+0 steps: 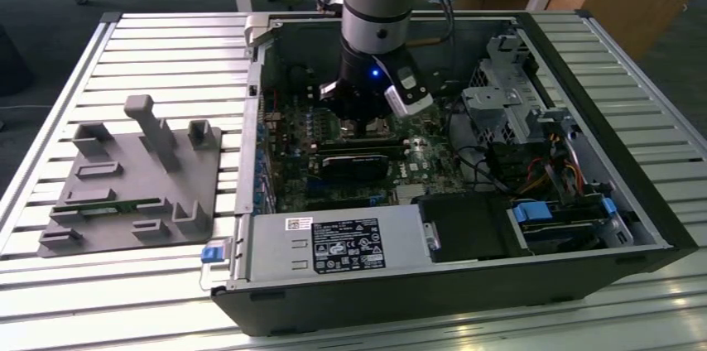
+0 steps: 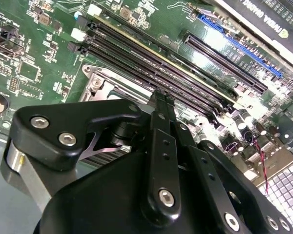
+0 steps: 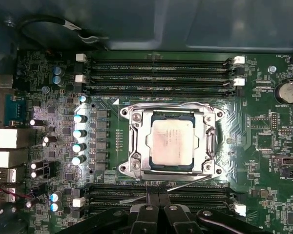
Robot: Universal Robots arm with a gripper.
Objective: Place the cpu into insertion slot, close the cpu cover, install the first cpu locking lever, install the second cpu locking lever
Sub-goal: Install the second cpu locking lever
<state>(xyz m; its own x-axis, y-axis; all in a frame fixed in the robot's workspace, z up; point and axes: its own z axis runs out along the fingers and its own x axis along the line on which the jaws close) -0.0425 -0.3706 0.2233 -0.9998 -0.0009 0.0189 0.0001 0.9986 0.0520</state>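
In the first wrist view the pale tan-silver cpu (image 3: 172,143) lies flat in the insertion slot (image 3: 136,165). The silvery cpu cover (image 3: 205,141) is down around it, framing the chip. A thin metal locking lever (image 3: 185,184) runs slanted along one side of the socket, one end raised off the board. My gripper (image 3: 158,196) is shut, its black tips right at this lever's rod. In the second wrist view the closed gripper (image 2: 161,96) hangs by the middle of the socket's side. In the exterior view the gripper (image 1: 370,126) reaches down into the open computer case (image 1: 618,202).
Memory slots (image 3: 158,73) flank the socket on two sides, with capacitors (image 3: 79,132) beside it. A black expansion card (image 1: 353,165), the power supply (image 1: 331,243) and drive bays (image 1: 552,218) crowd the case. A grey fixture plate (image 1: 132,177) lies at the exterior view's left.
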